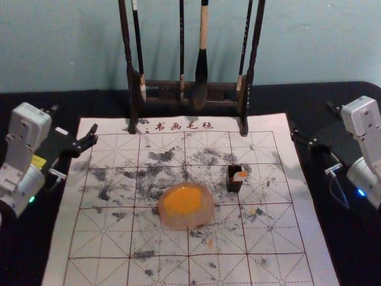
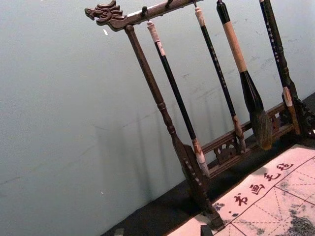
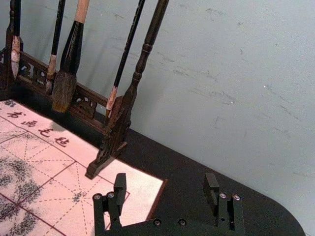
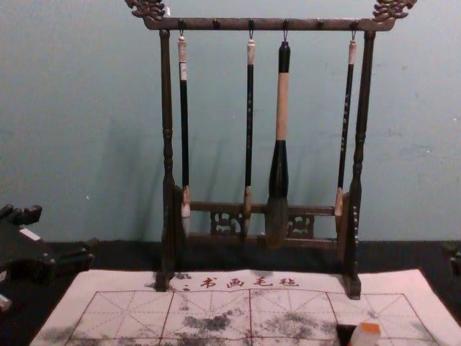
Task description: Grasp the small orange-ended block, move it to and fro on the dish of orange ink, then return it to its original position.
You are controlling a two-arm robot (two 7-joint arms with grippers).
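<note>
1. We see the left gripper (image 1: pixel 74 119) above the left edge of the mat (image 1: pixel 56 262), near its far corner. Its fingers stand wide apart, with nothing between them.
2. We see the right gripper (image 1: pixel 311 115) at the mat's far right corner, also wide open and holding nothing.
3. We find the block (image 1: pixel 239 177) on the right half of the mat, at the small dark box (image 1: pixel 233 186), its orange end up and tipped towards the right. We cannot tell whether it sits in the box or leans on it.
4. To the left of the block, and closer to us, lies the dish (image 1: pixel 205 221), with orange ink (image 1: pixel 183 199) in it, apart from the box.
5. Across the mat's far edge we have the rack (image 4: pixel 266 25), with four brushes (image 4: pixel 282 108) hanging tips down.
</note>
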